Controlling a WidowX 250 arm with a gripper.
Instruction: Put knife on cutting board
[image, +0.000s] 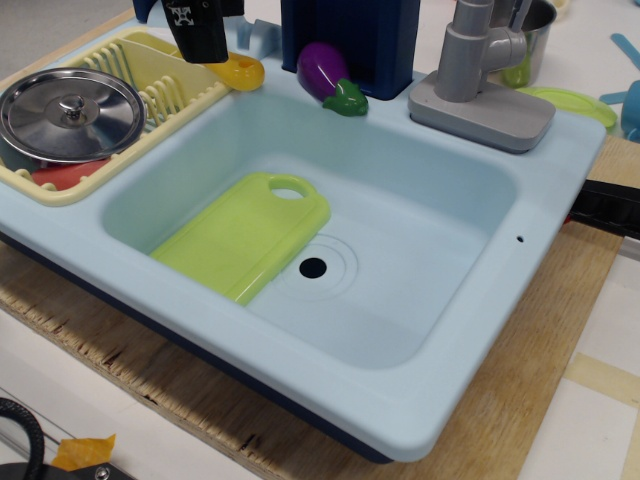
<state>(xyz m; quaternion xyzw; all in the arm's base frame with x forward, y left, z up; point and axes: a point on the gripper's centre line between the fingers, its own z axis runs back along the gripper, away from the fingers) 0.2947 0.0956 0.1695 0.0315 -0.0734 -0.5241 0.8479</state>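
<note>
The gripper (203, 35) hangs at the top edge of the view, just beyond the sink's (420, 360) back rim, and only its dark lower part shows. Right beside its tip lies the yellow handle of the knife (240, 71), resting on that back rim; the blade is hidden behind the gripper, and I cannot tell whether the fingers are closed on the knife or merely next to it.

Inside the basin the lime-green cutting board (240, 237) leans on the left slope, its oval hole toward the back, its near corner close to the drain (313, 267). Left of the basin sits the pale yellow dish rack (170, 95) holding a steel lid (72, 113). On the back rim are a purple eggplant (327, 72) and a grey faucet (480, 75), its top cut off. The sink rests on a plywood sheet (540, 380).
</note>
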